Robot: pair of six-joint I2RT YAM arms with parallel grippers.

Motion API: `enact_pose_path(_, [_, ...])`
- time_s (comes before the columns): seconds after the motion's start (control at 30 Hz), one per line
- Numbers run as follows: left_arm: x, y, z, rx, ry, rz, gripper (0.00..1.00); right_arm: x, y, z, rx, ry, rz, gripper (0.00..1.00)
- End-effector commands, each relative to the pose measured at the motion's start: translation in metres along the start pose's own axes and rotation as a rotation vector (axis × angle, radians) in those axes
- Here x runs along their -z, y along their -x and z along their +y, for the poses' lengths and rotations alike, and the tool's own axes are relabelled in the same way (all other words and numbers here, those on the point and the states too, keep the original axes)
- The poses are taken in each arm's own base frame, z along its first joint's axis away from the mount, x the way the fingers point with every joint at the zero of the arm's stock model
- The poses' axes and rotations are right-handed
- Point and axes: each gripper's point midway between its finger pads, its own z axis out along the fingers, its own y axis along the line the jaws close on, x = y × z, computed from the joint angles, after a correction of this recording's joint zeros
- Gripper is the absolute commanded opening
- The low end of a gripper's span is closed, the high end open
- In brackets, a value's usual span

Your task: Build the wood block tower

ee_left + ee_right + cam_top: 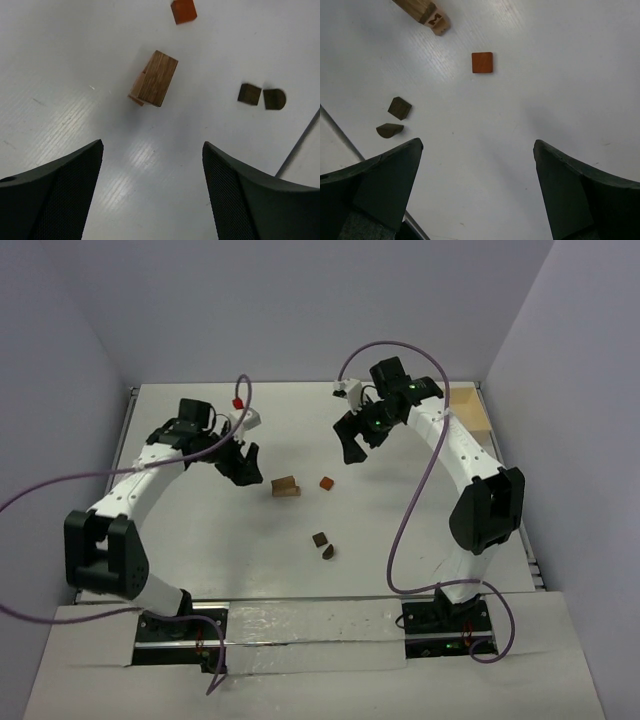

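The wood block tower is not stacked; its pieces lie apart on the white table. A light tan block [286,486] [157,78] [422,11] lies mid-table, with a small orange piece [136,97] showing under its edge. A reddish-orange block [326,482] [183,11] [482,62] sits just to its right. Nearer the arms lie a dark brown square block [319,538] [249,94] [399,108] and a dark half-round block [328,552] [274,99] [389,130]. My left gripper [240,465] [152,145] hangs open left of the tan block, holding nothing. My right gripper [352,445] [476,142] is open and empty, above and behind the orange block.
A pale wooden box [468,410] stands at the back right corner, behind the right arm. Purple cables loop off both arms. The table's near edge [300,145] shows as a dark line close to the dark blocks.
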Motion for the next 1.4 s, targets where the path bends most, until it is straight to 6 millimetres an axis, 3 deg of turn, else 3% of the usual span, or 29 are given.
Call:
enact_pose_path(0.0, [-0.022,-0.003,-0.003,-0.183,-0.022,0.143,0.85,0.034,0.019,0.011,-0.029,0.043,-0.144,1.00])
enact_pose_path(0.13, [-0.049,-0.010,0.003,-0.251,-0.013,0.215,0.83,0.038,0.017,0.000,-0.060,0.035,-0.147,1.00])
enact_pose_path(0.47, [-0.099,-0.010,0.013,-0.375,-0.047,0.292,0.78,0.038,0.016,-0.005,-0.086,0.074,-0.138,1.00])
enact_pose_path(1.1, [-0.122,-0.024,0.000,-0.456,-0.153,0.382,0.73,0.026,0.011,-0.002,-0.099,0.145,-0.103,1.00])
enact_pose_path(1.37, [-0.131,-0.027,0.004,-0.472,-0.144,0.402,0.67,0.025,0.011,0.000,-0.099,0.161,-0.098,1.00])
